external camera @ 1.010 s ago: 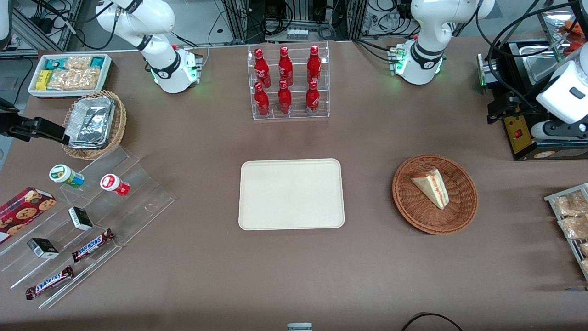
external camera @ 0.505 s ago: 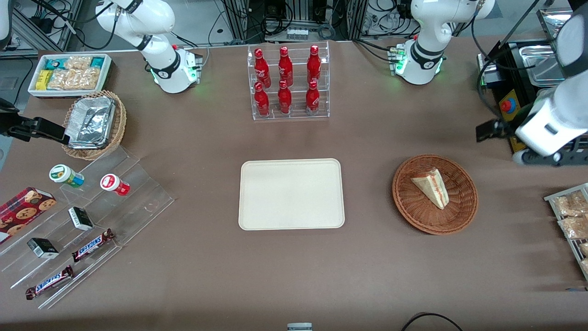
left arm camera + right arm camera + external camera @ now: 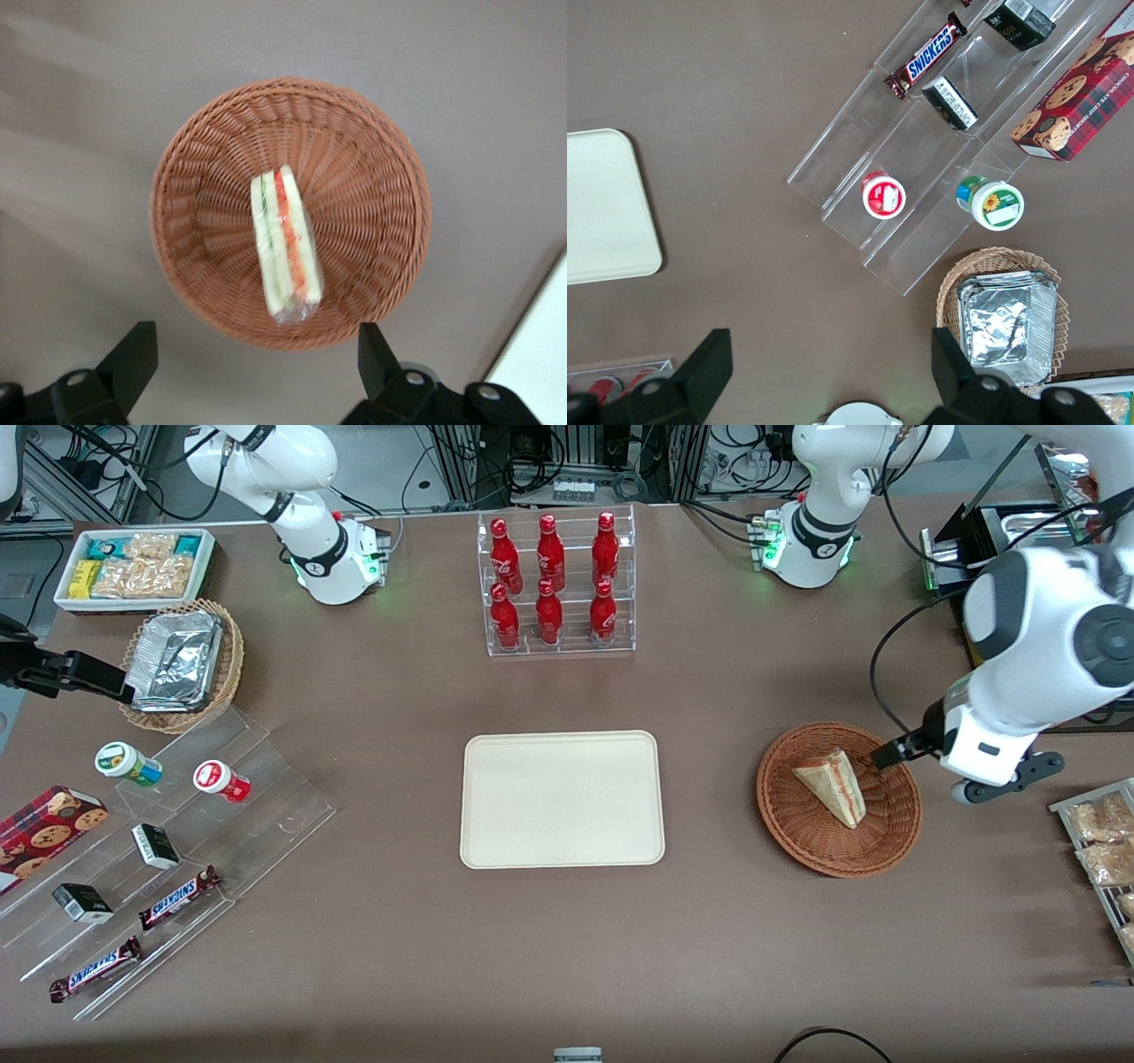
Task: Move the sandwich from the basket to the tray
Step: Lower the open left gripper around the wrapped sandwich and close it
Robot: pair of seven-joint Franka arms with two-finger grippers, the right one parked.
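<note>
The sandwich (image 3: 833,786), a clear-wrapped wedge of pale bread, lies in the round reddish-brown wicker basket (image 3: 886,841) toward the working arm's end of the table. The left wrist view shows the sandwich (image 3: 285,248) edge-on, with its red and green filling, in the middle of the basket (image 3: 195,266). My gripper (image 3: 904,757) hangs above the basket's rim on the working arm's side, its jaws wide open and holding nothing (image 3: 257,363). The cream tray (image 3: 561,798) lies bare at the table's middle, and one corner of the tray (image 3: 540,354) shows in the wrist view.
A clear rack of red bottles (image 3: 555,584) stands farther from the front camera than the tray. A wire rack of bagged snacks (image 3: 1103,850) sits at the table edge beside the basket. Clear steps with snacks (image 3: 168,850), a foil-lined basket (image 3: 182,664) and a white bin (image 3: 133,567) lie toward the parked arm's end.
The left arm has swung in from the table's end toward the basket and come lower. Its open gripper now hangs over the basket's rim. The sandwich has not moved.
</note>
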